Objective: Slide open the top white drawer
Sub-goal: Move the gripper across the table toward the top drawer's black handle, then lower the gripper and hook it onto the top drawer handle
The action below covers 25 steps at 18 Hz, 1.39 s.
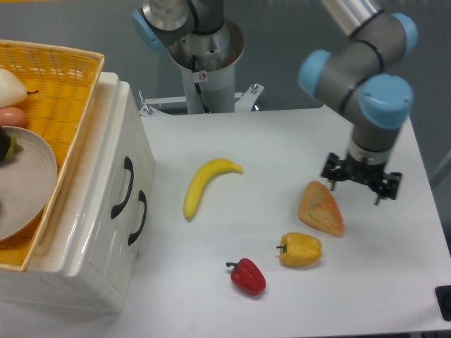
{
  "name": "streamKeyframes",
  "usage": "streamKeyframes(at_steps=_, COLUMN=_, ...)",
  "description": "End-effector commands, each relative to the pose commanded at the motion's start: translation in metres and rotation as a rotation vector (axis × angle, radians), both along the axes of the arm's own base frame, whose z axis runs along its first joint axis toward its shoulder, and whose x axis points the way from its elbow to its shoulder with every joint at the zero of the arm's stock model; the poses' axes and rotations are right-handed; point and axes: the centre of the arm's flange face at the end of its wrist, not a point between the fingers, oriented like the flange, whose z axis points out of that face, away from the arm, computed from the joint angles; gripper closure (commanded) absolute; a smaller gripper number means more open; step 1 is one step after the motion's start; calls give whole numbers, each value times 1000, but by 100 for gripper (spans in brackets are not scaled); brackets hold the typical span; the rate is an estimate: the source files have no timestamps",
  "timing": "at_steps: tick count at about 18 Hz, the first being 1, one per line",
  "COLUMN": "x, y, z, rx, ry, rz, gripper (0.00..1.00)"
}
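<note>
The top white drawer (116, 172) sat at the left, in the white cabinet (84, 239), fully shut, front flush. Its black curved handle (124, 187) lay at about 11 o'clock from the lower drawer's handle (138, 218), the two close together. A yellow wicker basket (67, 77) rested on the cabinet top, holding a grey plate (32, 183).

Step in hand, as judged: approach only, no contact with the drawer. The gripper was well apart from the handle, with the whole table (282, 141) between them.

Mid-table going right: a banana (206, 184), a red pepper (247, 276) at 5 o'clock from it, a yellow pepper (301, 249), and a bread slice (320, 208) at 1 o'clock from that pepper.

The gripper (361, 181) hung at far right, just beside the bread at its 2 o'clock, pointing down at the table with nothing in it. The claw was wide open.

Arm pose: the forearm came down from the top edge, the blue-capped wrist joints stacked above the gripper, the tool roughly vertical.

Next move likely called for a long traverse toward 9 o'clock, passing over the fruit, re-orienting the tool to face the drawer front, hooking the upper handle and not the lower one, then pulling out toward 3 o'clock. Risk: catching the wrong handle.
</note>
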Motion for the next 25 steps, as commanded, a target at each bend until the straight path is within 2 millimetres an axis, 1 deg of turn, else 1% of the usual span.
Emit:
streamKeyframes(at_steps=2, x=20, y=18, z=11, rx=65, ry=-38, rz=60, gripper=0)
streamKeyframes(at_steps=4, x=45, y=33, z=28, rx=125, ry=-90, rz=70, gripper=0)
streamKeyframes(at_steps=9, x=109, y=53, z=63, rx=148, ry=-179, rz=69, gripper=0)
streamKeyframes(at_steps=11, x=132, y=65, z=66, rx=133, ry=-202, rz=83, gripper=0)
streamKeyframes(at_steps=13, x=158, y=82, z=65, rx=122, ry=-215, rz=76, gripper=0)
streamKeyframes(at_steps=15, x=170, y=92, z=63, rx=116, ry=-227, rz=104, gripper=0)
streamKeyframes(at_steps=18, x=202, y=112, z=58, rx=98, ry=-253, rz=154, gripper=0)
streamKeyframes(at_steps=21, x=214, y=121, z=55, rx=107, ry=-291, rz=178, gripper=0)
streamKeyframes(at_steps=25, x=220, y=125, z=55, rx=125, ry=-333, rz=211, gripper=0)
